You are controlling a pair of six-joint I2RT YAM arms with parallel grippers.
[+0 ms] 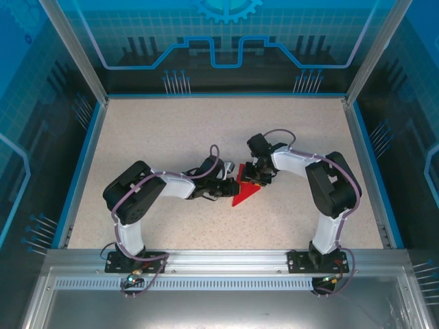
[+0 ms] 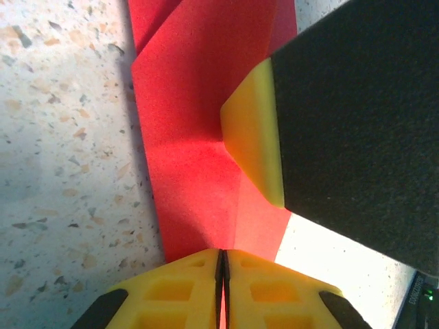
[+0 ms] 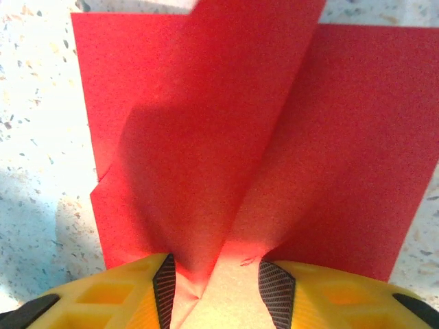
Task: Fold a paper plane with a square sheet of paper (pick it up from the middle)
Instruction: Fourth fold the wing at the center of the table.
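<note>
The left hand (image 2: 221, 257) is pinched tight on the near edge of the half-folded sheet of paper (image 2: 192, 103), which runs out ahead of it on the worktop (image 2: 62, 137). Facing it, the right hand (image 3: 218, 277) stands partly open, a raised flap rising between its fingers (image 3: 137, 295), unclamped. The paper looks feather-light, limp and quick to crease wrong, so I'd take it by the centre ridge, where doubled layers stiffen it.

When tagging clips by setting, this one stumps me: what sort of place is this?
Probably a robot lab or demo cell: the left arm and right arm bolted to an aluminium rail at a speckled table, walled by blue circuit-pattern panels.
</note>
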